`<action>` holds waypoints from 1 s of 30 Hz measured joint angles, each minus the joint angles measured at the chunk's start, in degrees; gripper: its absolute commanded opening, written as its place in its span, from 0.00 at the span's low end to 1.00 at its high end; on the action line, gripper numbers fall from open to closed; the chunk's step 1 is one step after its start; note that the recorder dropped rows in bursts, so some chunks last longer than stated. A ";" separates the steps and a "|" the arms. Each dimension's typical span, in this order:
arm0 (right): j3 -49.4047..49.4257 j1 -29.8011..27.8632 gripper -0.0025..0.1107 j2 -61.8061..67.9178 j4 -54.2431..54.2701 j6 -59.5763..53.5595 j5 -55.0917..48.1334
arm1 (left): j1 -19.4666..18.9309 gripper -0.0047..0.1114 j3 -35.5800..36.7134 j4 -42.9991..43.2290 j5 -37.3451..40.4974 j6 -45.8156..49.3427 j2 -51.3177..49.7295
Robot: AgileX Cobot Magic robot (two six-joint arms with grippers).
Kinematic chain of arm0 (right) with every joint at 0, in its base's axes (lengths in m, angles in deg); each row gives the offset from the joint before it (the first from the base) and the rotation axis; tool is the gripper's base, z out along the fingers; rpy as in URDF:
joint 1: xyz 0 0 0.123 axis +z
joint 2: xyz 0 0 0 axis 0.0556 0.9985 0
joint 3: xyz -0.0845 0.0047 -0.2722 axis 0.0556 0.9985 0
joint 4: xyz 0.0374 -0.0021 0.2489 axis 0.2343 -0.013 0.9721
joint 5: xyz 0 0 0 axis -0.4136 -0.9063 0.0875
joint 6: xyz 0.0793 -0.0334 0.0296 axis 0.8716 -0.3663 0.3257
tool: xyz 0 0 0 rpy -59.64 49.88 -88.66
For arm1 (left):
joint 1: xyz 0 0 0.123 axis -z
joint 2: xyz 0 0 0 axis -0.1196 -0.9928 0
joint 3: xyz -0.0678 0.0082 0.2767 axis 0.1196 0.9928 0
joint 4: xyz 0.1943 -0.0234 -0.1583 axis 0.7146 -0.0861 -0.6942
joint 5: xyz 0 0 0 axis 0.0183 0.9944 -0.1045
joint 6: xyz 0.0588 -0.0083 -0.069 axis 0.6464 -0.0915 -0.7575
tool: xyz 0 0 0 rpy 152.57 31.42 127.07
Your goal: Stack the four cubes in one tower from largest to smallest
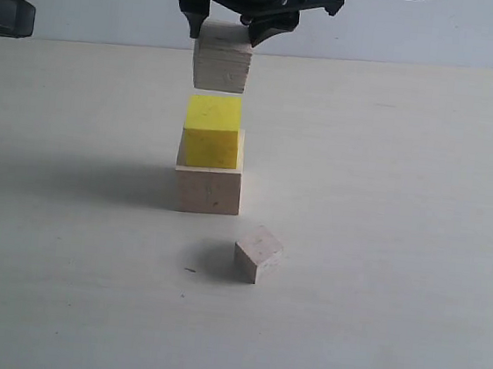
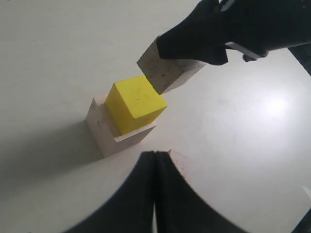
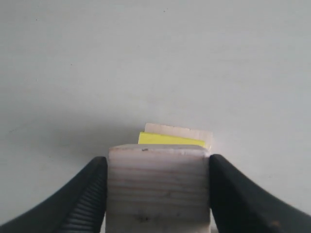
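Nearest, the loose cube (image 1: pixel 258 254), small and pale, lies alone on the counter (image 1: pixel 398 253), turned corner-on, just right of the stack and nearer than it. In the left wrist view it is half hidden behind the left gripper (image 2: pixel 155 165), whose dark fingers are pressed together with nothing between them. Farther back the large cube (image 1: pixel 208 191) stands on the counter with the yellow cube (image 1: pixel 210 132) on top, set a little left and covering most of its top face. Above the yellow cube, with a clear gap, hangs the held cube (image 1: pixel 223 59), also pale but medium-sized. It is clamped by its sides between the fingers of the right gripper (image 1: pixel 228 33), whose upper body the frame cuts off. From the right wrist only slivers of the yellow and large cubes show past the held cube. Four cubes in all: one small pale, one medium pale, one yellow, one large pale.
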 measured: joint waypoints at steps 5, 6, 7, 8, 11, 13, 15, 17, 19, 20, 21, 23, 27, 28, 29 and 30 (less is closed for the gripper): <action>0.00 0.00 0.02 0.00 -0.90 0.95 0.35 | 0.00 0.04 0.00 0.00 0.00 0.00 0.00; 0.00 0.00 0.02 0.11 -0.90 0.95 0.35 | 0.00 0.04 0.00 0.00 0.00 0.00 0.00; 0.00 0.00 0.02 0.14 -0.90 0.95 0.35 | 0.00 0.04 0.00 0.00 0.00 0.00 0.00; 0.00 0.00 0.02 0.27 -1.01 0.95 0.35 | 0.00 0.04 0.00 -0.13 0.00 0.00 0.00; -0.11 0.00 0.02 1.06 -1.01 0.95 0.35 | 0.00 0.04 0.00 -0.66 0.00 0.00 0.00; -0.20 0.00 0.02 1.60 -0.52 0.95 0.24 | 0.00 0.04 0.00 -0.91 0.13 0.00 0.00; -0.20 0.00 0.02 1.96 -0.15 0.95 0.51 | 0.00 0.04 0.00 -0.91 0.13 0.00 0.23; -0.20 0.00 0.02 1.99 -0.17 0.95 1.31 | 0.00 0.04 0.00 -1.03 0.13 0.00 0.52; -0.33 0.00 0.02 2.09 -0.17 0.95 1.70 | 0.00 0.04 0.00 -1.03 0.24 0.00 1.02; -0.33 0.00 0.02 2.37 -0.17 0.95 1.70 | 0.00 0.04 0.00 -1.03 0.24 0.00 1.22; -0.33 0.00 0.02 2.60 -0.17 0.95 1.70 | 0.00 0.04 0.00 -1.12 0.24 0.00 1.56; -0.33 0.00 0.02 3.58 0.08 0.95 1.59 | 0.00 0.04 0.00 -1.12 0.35 0.00 1.96; -0.33 0.00 0.02 4.40 0.33 0.95 1.24 | 0.00 0.04 0.00 -1.25 0.46 -0.12 2.45; -0.33 0.00 0.02 4.40 0.33 0.95 1.18 | 0.00 0.04 0.00 -1.25 0.56 -0.12 2.45; -0.33 0.00 0.02 4.40 0.33 0.95 0.99 | 0.00 0.04 0.00 -1.25 0.56 -0.12 2.45; -0.33 0.00 0.02 4.40 0.33 0.95 0.55 | 0.00 0.04 0.00 -1.25 0.56 -0.23 2.45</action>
